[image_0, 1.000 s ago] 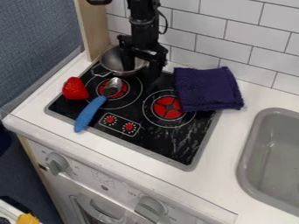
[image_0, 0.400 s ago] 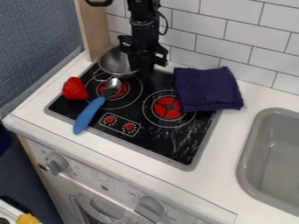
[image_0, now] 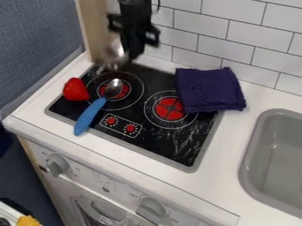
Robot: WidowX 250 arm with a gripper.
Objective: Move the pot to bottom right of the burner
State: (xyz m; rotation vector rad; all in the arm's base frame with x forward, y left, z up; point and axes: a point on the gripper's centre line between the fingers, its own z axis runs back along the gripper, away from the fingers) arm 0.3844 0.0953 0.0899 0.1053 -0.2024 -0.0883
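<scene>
Black stovetop [image_0: 171, 148] lies below the pot [image_0: 114, 56], which hangs at the far left, clamped in the gripper [image_0: 131, 55] (a narrow hold, I judge), so 1 slip could drop it onto the spoon [image_0: 91, 114].

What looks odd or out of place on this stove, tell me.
The purple towel lies partly over the cooktop, close to the right burner, a scorch risk were it hot. The spoon rests on the left burner, no place for cutlery.
</scene>
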